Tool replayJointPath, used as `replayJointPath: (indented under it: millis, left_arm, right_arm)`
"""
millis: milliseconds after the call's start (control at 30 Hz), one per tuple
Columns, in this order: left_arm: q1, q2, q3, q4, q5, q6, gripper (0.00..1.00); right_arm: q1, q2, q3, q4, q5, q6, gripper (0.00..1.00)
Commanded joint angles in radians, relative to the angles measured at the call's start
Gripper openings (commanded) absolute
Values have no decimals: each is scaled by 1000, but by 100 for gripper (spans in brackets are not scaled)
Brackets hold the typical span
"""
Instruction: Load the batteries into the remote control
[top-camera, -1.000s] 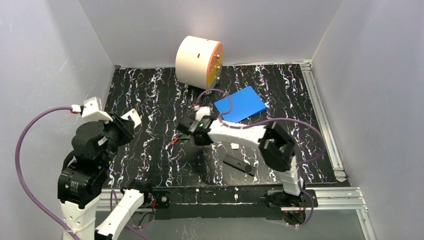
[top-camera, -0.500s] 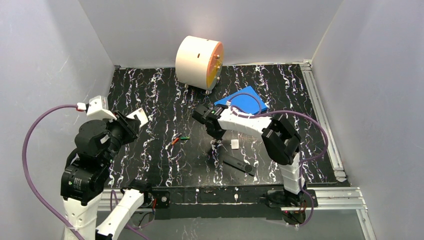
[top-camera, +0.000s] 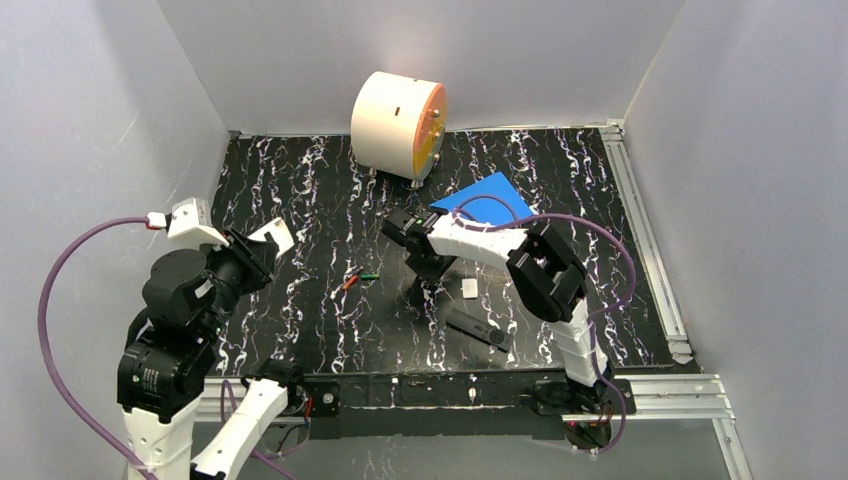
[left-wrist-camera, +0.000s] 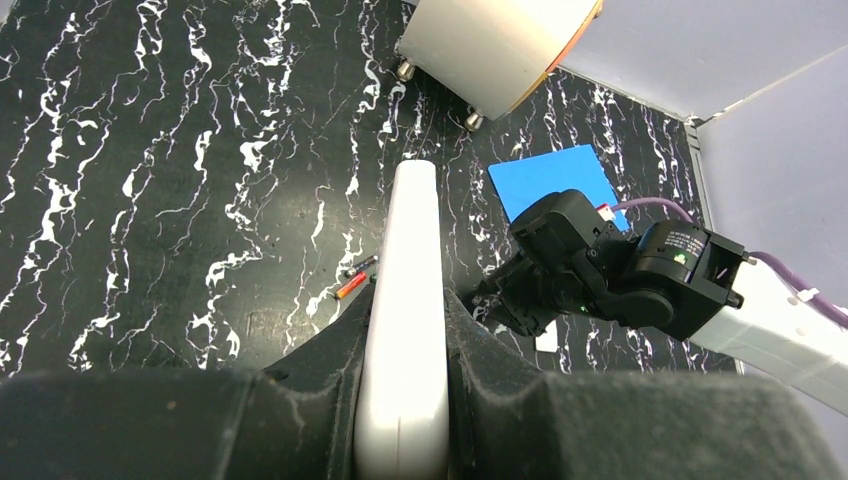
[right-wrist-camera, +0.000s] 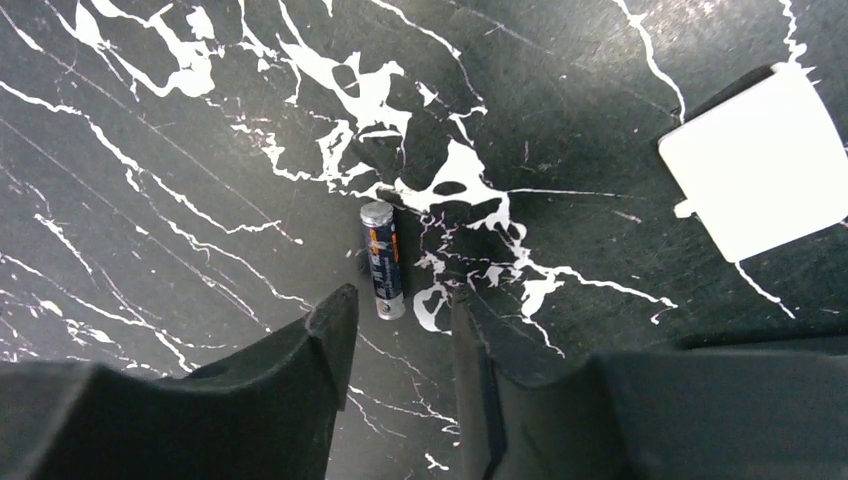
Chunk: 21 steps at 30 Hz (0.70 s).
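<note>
**grab the battery by its middle**

from above: the left tool (top-camera: 252, 254) is closed tight on the white remote (top-camera: 278, 234) and holds it up over the left side of the worktop (top-camera: 300, 190). the right tool (top-camera: 428, 268) points down near the middle. an orange-red battery (top-camera: 349, 282) and a greenish battery (top-camera: 370, 275) lie close together on the worktop. they are a bit to the left of the right tool and not touching it. a small white lid (top-camera: 469, 288) lies just right of that tool. a black remote (top-camera: 476, 327) lies nearer the arms.

from the left wrist: the white remote sticks out between the two fingers, squeezed on both sides. i cannot see its battery slot.

from the right wrist: the right tool is open with nothing in it. a dark battery (right-wrist-camera: 383, 260) lies flat on the worktop. its near end sits by the gap between the fingertips (right-wrist-camera: 335, 330) (i cannot tell if it is one of the two seen from above).

i think the job now is picking up a battery. to do it well, the right tool should put one finger on each long side. then it should come down till the tips nearly touch the worktop and close on the middle, so the battery does not roll or tip.
</note>
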Motion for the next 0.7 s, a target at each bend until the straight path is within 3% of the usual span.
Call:
replayJointPath:
  millis: [0, 133, 233, 300, 367, 433, 500, 567, 667]
  left_arm:
    - [-1, -2, -7, 16, 13, 8, 0]
    - [-1, 8, -15, 20, 33, 8, 0]
    - [-1, 20, -12, 19, 56, 10, 0]
    - [-1, 31, -10, 25, 62, 11, 0]
    - [-1, 46, 2, 26, 56, 12, 0]
    - [-1, 67, 27, 26, 34, 7, 0]
    - [-1, 97, 75, -5, -24, -28, 0]
    - [-1, 125, 125, -30, -61, -40, 0]
    - [-1, 149, 166, -24, -99, -53, 0]
  right_arm:
    - [9, -19, 76, -38, 27, 1, 51]
    - [24, -101, 142, -19, 157, -163, 64]
    - [21, -207, 113, 87, 234, -378, 75]
    - [21, -304, -7, 269, 235, -615, 76]
    - [12, -408, -153, 503, 140, -979, 75]
    - [-22, -496, -273, 652, -128, -1357, 75]
    - [-55, -545, -323, 611, -349, -1673, 77]
    - [-69, -558, -314, 510, -427, -1941, 79]
    - [-79, -510, -258, 383, -464, -2151, 79]
